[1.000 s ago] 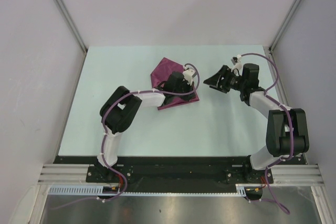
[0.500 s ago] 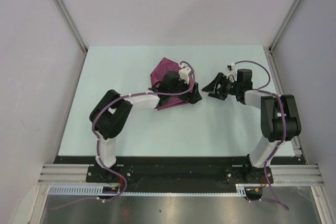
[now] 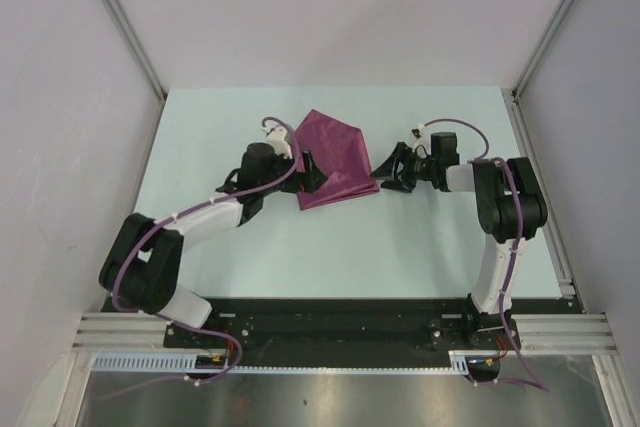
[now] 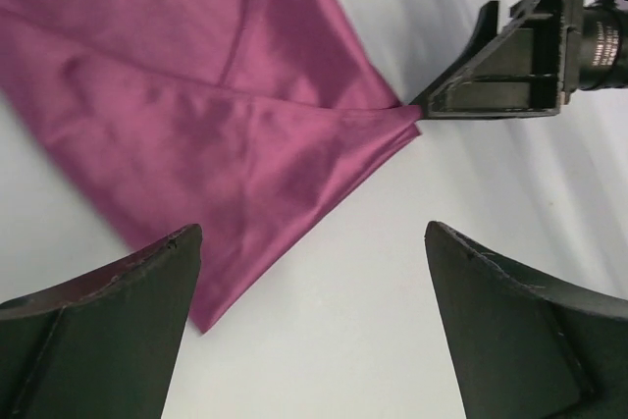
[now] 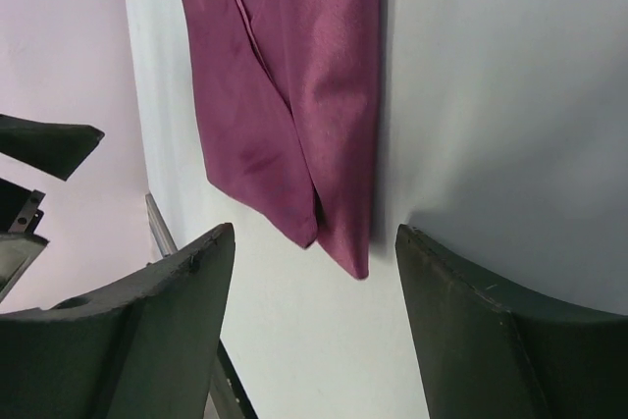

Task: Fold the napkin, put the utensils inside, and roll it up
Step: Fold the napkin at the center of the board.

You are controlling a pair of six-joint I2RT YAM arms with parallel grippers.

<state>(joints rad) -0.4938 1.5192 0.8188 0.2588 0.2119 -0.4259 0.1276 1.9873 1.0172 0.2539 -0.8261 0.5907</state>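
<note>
The maroon napkin (image 3: 335, 155) lies folded flat on the table, with layered edges showing in the left wrist view (image 4: 196, 115) and the right wrist view (image 5: 294, 85). My left gripper (image 3: 304, 175) sits at its left edge, open, with only the napkin's near corner and bare table between its fingers (image 4: 312, 233). My right gripper (image 3: 384, 173) is open at the napkin's right corner. The pointed corner lies just ahead of its fingertips (image 5: 314, 235), and its open fingers are on either side of the corner tip. The utensils are out of view.
The pale table (image 3: 420, 237) is walled by grey panels on the left, right and back, with metal posts at the corners (image 3: 150, 77). A black rail (image 3: 330, 312) runs along the near edge by the arm bases.
My left gripper opened and drew back to the left off the napkin, which now lies spread flatter. My right gripper moved left up to the napkin's right corner.
</note>
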